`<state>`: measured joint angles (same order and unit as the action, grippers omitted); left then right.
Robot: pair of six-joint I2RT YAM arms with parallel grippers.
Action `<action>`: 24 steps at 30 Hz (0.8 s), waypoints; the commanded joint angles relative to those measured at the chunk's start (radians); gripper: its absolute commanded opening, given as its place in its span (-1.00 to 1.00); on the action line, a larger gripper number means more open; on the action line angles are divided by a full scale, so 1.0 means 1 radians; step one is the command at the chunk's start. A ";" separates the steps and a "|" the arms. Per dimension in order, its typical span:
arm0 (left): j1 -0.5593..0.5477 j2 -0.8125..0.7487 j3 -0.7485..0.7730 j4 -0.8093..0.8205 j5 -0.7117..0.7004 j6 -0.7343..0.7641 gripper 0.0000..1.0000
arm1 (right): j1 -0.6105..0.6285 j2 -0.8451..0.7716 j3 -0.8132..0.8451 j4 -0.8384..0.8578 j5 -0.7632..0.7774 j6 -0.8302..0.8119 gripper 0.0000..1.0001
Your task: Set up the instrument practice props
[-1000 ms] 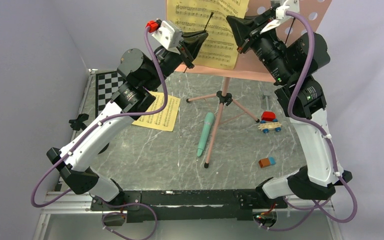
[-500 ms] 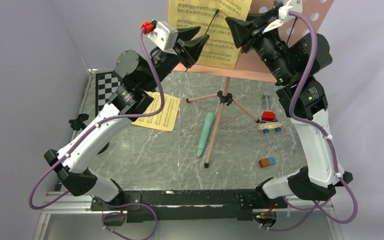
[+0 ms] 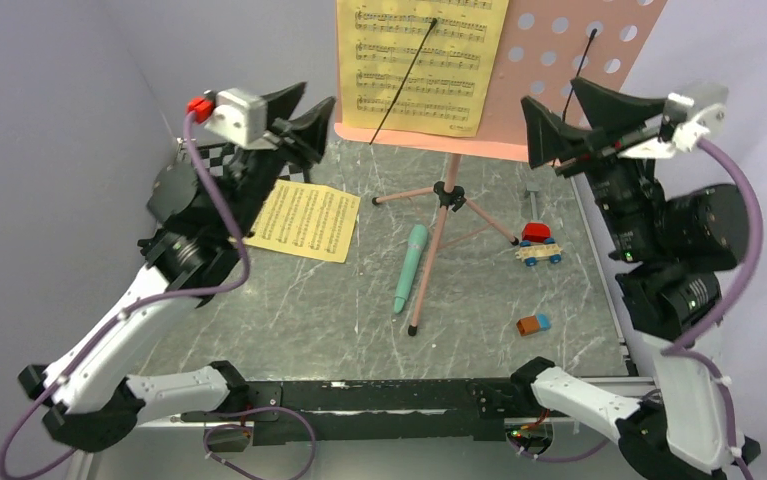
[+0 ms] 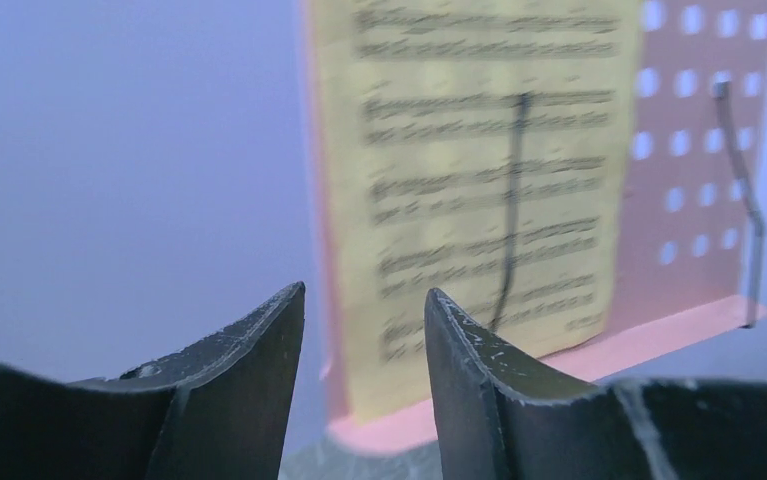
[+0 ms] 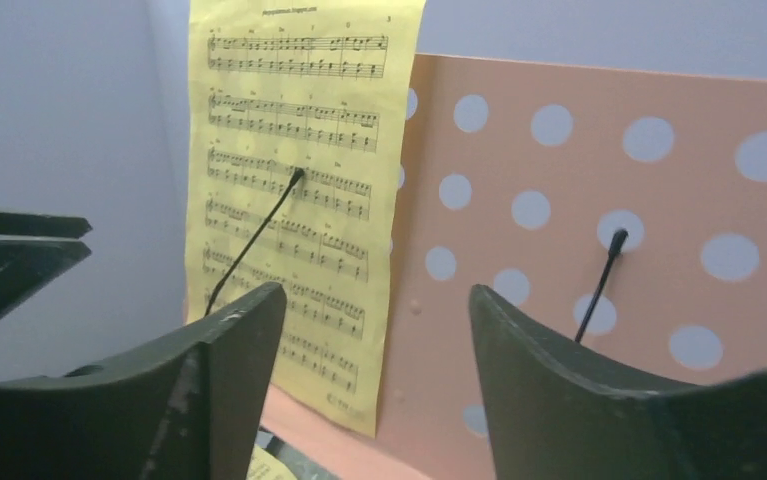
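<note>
Music stand: the pink perforated music stand with thin tripod legs (image 3: 549, 90) is upright at the far middle of the grey marbled worktop (image 3: 289, 310), with one leg reaching toward the near edge.
Page on stand: a yellow printed sheet-music page (image 3: 429, 60) leans on the left half of the desk and sits on its ledge, with a thin black wire arm (image 3: 404, 70) lying across it.
Second page: another yellow sheet-music page (image 3: 304, 220) lies flat toward the far-left corner.
Tube: the mint-green microphone-like tube (image 3: 411, 265) lies mid-worktop, just beside the long leg.
Left jaws: parted and gripping nothing, raised over the far-left area, apart from the stand.
Right jaws: parted wide and empty, raised by the right edge, facing the desk's bare half.
Toys: a small blue-wheeled wooden toy cart (image 3: 539, 245) and an orange-and-blue block (image 3: 533, 324) sit toward the right edge.
</note>
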<state>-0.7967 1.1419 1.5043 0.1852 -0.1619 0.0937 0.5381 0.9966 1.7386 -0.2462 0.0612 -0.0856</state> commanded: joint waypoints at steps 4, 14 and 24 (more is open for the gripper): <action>0.074 -0.231 -0.227 -0.165 -0.335 -0.156 0.10 | -0.001 -0.130 -0.298 0.012 -0.050 0.133 0.54; 0.149 -0.335 -0.454 -0.340 -0.383 -0.338 0.19 | 0.013 -0.344 -0.826 0.066 -0.109 0.368 0.55; 0.236 -0.306 -0.523 -0.471 -0.335 -0.483 0.34 | 0.334 -0.154 -1.007 0.238 0.069 0.407 0.56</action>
<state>-0.5907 0.8421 1.0019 -0.2447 -0.5159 -0.3012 0.7204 0.7399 0.7322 -0.1581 0.0166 0.3115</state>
